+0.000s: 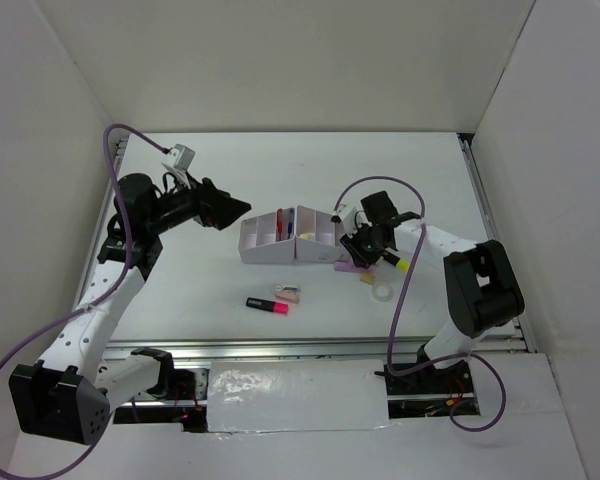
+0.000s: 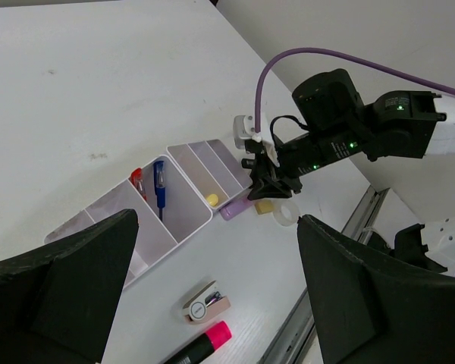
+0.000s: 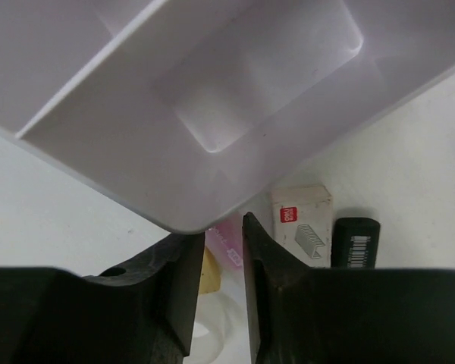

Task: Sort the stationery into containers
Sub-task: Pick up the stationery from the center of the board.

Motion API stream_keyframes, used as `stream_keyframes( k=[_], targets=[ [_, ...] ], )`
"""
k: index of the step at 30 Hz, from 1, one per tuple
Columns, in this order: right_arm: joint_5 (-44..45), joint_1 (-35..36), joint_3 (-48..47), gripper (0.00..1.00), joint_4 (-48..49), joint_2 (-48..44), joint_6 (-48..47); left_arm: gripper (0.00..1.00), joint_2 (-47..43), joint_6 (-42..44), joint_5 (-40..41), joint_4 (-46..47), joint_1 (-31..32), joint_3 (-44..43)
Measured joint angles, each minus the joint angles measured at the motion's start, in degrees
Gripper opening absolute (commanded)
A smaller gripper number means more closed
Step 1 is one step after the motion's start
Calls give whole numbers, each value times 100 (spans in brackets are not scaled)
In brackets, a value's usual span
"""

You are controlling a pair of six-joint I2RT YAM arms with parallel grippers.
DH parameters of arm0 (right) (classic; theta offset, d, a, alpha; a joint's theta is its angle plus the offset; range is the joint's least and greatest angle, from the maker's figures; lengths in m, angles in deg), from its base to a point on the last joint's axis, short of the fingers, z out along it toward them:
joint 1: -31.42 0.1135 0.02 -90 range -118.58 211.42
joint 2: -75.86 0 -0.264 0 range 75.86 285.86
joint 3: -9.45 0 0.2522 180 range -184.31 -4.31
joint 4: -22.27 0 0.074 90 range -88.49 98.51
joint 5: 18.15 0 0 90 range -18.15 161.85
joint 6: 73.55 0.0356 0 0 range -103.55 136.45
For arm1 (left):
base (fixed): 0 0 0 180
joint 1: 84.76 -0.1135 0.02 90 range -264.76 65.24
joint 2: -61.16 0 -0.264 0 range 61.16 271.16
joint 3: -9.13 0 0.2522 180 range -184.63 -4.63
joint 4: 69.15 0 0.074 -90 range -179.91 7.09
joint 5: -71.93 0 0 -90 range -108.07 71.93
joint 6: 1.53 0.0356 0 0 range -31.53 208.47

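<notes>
Counter (image 1: 180, 290), near edge: the black-pink highlighter (image 1: 267, 304) lies flat with its pink end to the right. A small pink-and-white stapler sits just behind it.

Further right, the clear tape ring (image 1: 383, 290) lies flat, with the tan eraser (image 1: 365, 279) just beside it on the far-left side.

The pink eraser (image 2: 235, 210) lies against the near right corner of the organiser (image 1: 280, 250).

The right gripper (image 3: 224, 225) is low over the two erasers at that corner. Its jaws stand a narrow way apart, and the wrist view shows a strip of pink eraser in the gap. Cannot tell whether they pinch it or hang just above it. The black-yellow highlighter (image 1: 397, 262) lies close by on the gripper's right.

The organiser is white, two joined units, mid-counter. The blue pen (image 2: 159, 189) and a red-capped item (image 2: 136, 180) lie side by side at the right end of the left unit. A small yellow piece (image 2: 211, 199) is in the right unit.

The left gripper (image 1: 230, 210) is raised left of the organiser, well apart from everything on the counter. Its jaws are spread wide and hold nothing.
</notes>
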Motion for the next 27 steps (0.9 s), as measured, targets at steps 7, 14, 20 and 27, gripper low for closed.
stream_keyframes(
  k=[7, 14, 20, 27],
  targets=[
    [-7, 48, -39, 32, -240, 107, -13, 98, 0, 0, -68, 0, -81, 2],
    [111, 72, -138, 37, -372, 190, 81, 98, 35, -2, -114, 11, -107, 2],
    [177, 76, -164, 43, -461, 249, 85, 98, 72, -7, -146, 37, -118, 2],
    [192, 79, -164, 40, -531, 269, 87, 98, 125, -28, -146, 39, -118, 2]
  ],
)
